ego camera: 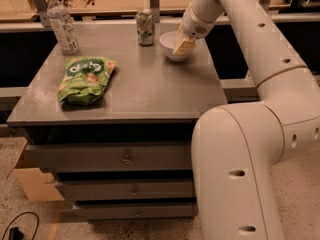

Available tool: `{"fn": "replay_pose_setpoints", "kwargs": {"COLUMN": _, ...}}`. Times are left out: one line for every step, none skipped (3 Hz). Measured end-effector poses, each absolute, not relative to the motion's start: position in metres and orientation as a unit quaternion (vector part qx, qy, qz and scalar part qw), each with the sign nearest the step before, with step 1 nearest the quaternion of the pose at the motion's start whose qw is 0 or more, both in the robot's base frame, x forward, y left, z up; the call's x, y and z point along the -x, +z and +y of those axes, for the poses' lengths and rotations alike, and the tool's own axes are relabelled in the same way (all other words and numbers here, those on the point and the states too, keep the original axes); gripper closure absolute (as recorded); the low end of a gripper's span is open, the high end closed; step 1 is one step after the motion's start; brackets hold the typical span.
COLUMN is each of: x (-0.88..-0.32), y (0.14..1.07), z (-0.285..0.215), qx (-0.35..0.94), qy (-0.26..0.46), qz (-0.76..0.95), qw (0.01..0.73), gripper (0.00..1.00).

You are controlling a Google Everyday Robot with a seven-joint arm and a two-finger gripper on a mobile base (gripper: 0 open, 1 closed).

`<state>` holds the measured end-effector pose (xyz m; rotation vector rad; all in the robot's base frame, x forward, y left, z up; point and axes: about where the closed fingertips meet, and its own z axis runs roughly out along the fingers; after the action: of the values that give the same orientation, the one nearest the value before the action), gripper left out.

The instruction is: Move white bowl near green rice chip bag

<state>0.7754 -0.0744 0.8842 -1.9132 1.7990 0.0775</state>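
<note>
Arm extended forward, gripper [183, 45] angled downward just right of centre.

Grey drawer cabinet [125, 159], speckled floor [35, 219] — cardboard box [35, 181], wooden workbench [115, 1] behind, dim light

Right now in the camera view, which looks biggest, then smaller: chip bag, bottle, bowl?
Largest: green rice chip bag, though it lies nearest.
Then water bottle.
Smallest: white bowl, with the gripper at its rim.

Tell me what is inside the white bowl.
The gripper reaches down into the white bowl at its right side. The left part of the inside that shows is plain white, with nothing seen there. Whatever lies beneath the gripper is covered.
</note>
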Motion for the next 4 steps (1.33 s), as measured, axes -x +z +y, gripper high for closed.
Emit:
{"fn": "replay_pose_setpoints", "kwargs": {"x": -0.766, "y": 0.896, "z": -0.059, "qx": 0.739, "qy": 0.020, "qz": 0.624, "qw": 0.253, "gripper": 0.99}}
{"fn": "replay_pose_setpoints", "kwargs": {"x": -0.748, "y": 0.901, "z": -0.036, "qx": 0.778, "qy": 0.029, "qz": 0.577, "qw": 0.246, "gripper": 1.00}}
{"fn": "replay_pose_setpoints", "kwargs": {"x": -0.751, "y": 0.898, "z": -0.033, "qx": 0.778, "qy": 0.028, "qz": 0.576, "qw": 0.249, "gripper": 1.00}}
{"fn": "replay_pose_setpoints", "kwargs": {"x": -0.752, "y": 0.896, "z": -0.025, "qx": 0.783, "qy": 0.029, "qz": 0.568, "qw": 0.251, "gripper": 1.00}}
